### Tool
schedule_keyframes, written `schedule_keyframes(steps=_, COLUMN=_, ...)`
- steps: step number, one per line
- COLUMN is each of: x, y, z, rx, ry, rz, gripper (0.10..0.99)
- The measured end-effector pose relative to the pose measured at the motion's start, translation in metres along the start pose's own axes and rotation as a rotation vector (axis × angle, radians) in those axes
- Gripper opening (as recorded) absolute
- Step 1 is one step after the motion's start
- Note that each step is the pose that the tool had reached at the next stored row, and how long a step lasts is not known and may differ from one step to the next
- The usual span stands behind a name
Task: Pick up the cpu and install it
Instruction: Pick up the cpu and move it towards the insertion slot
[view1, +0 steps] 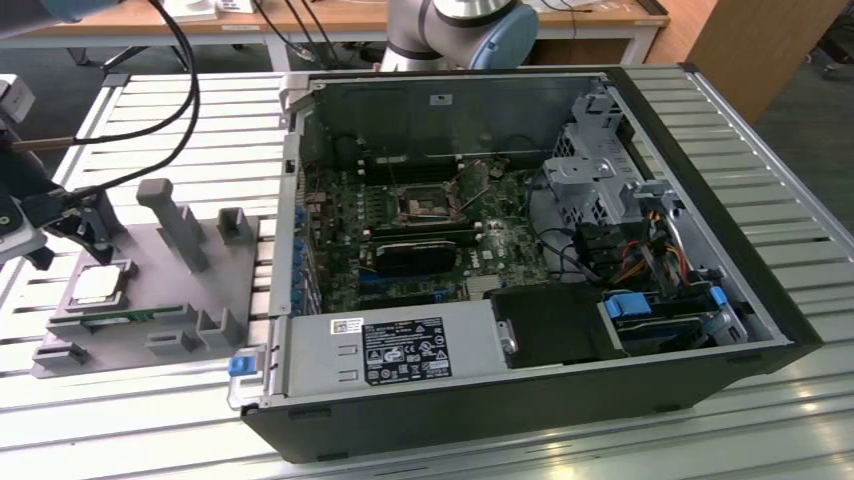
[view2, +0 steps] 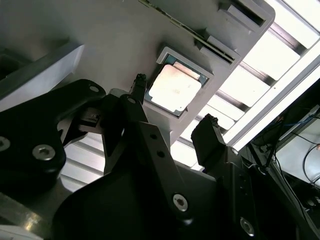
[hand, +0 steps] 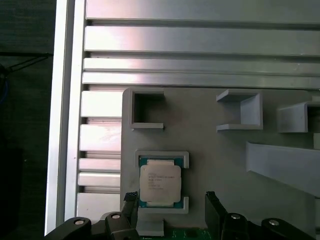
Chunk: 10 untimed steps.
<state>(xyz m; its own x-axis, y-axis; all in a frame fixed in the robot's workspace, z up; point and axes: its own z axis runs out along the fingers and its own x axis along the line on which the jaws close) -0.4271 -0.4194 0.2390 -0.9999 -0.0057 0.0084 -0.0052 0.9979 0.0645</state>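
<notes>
The open pincer (hand: 170, 197) flanks the cpu (hand: 160, 184), seated in the gray tray (view1: 150, 290) at the case's (view1: 534, 400) 9 o'clock; its fingertips (hand: 131, 199) leave the tray pocket's corners in view.

The tool (view2: 174, 102) is matte black, its flat hinged links (view2: 150, 150) pinned with round silver screws (view2: 180, 201) and ending in two narrow fingers (view2: 207, 137); black cables (view1: 196, 85) loop away from it, and well apart from it a silver-grey arm joint (view1: 447, 25) wears a pale blue cap (view1: 514, 42).
</notes>
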Motion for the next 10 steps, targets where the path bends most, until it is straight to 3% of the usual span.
schedule_keyframes(steps=10, x=-0.0001, y=-0.0004, z=0.0069, rx=0.0, ry=0.0007, rz=0.0, gripper=0.647)
